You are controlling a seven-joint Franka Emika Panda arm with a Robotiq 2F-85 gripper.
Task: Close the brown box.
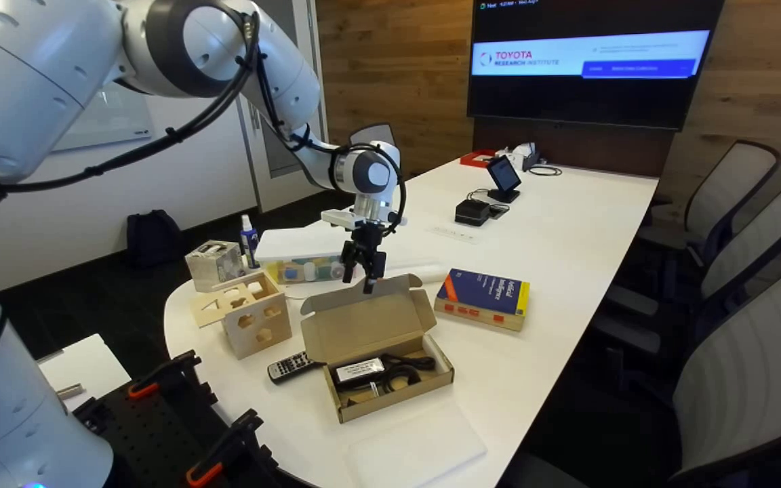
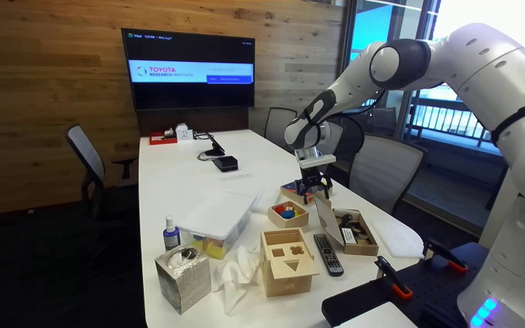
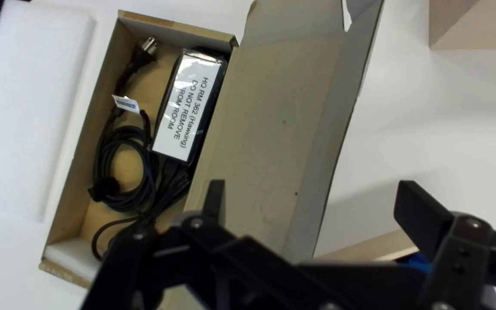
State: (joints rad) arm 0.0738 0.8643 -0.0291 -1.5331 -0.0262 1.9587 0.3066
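Observation:
The brown box (image 1: 397,400) lies open on the white table, also in the other views (image 2: 361,249). Its hinged lid (image 1: 370,322) stands up, tilted back away from the tray part; it shows in the wrist view (image 3: 274,129). A black power adapter (image 3: 190,105) with a white label and a coiled cable (image 3: 140,181) lie inside. My gripper (image 1: 358,279) is open and empty at the lid's raised edge, also seen from the side (image 2: 316,197). In the wrist view its fingers (image 3: 310,189) appear on either side of the lid's edge; I cannot tell whether they touch it.
A remote (image 1: 292,367) and a pale wooden organiser (image 1: 258,325) stand beside the box. A wooden tray of colored blocks (image 2: 288,222) is close behind the lid. A thick blue book (image 1: 482,295) and a white foam sheet (image 1: 417,447) lie nearby. A lidded plastic bin (image 2: 219,214) stands farther off.

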